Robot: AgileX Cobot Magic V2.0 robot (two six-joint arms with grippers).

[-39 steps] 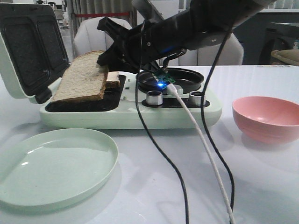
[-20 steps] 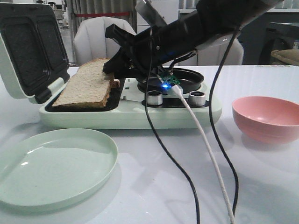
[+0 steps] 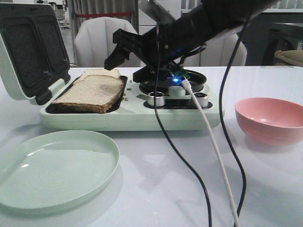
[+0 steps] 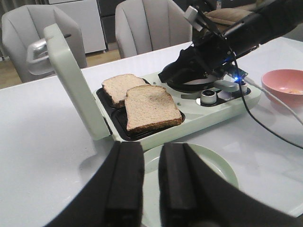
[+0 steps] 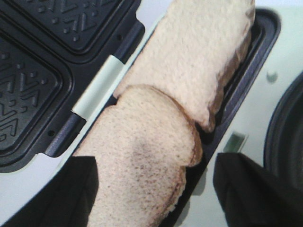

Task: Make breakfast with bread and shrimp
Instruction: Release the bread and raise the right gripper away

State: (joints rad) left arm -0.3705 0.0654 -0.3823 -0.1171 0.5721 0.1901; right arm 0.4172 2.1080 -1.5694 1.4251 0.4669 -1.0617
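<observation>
Nearest to me, the left tool point(image 4: 143, 189) hung high over the pale green plate point(image 3: 52, 165), its two dark fingers drawn close with only a thin gap between them and nothing held in it. Beyond that tool stood the sandwich maker point(image 3: 132, 111) on the white tabletop point(image 3: 156, 189), its lid point(image 3: 31, 47) thrown back, and the bread point(image 4: 150, 108) lay in the open tray: two slices, the nearer one overlapping an edge of the farther one point(image 4: 120, 86), both lying flat. Directly under the right tool point(image 3: 120, 49) those slices sat, apart from its fingers; seen from its own wrist, the two black fingers stood wide, one to each side of the nearer slice, with nothing between them but air. To my eye the bread would handle as something light, soft and easily crushed or torn, with the crust the firmer part, so I would judge an edge along the crust the sensible place to pinch, and gently. Off to the far side of the right tool from the lid rested a pink bowl point(image 3: 271, 118); the left wrist view showed some pale orange bits point(image 4: 294, 91) in its bottom, likely the shrimp, though too small to say for sure. They looked small and probably slippery.
</observation>
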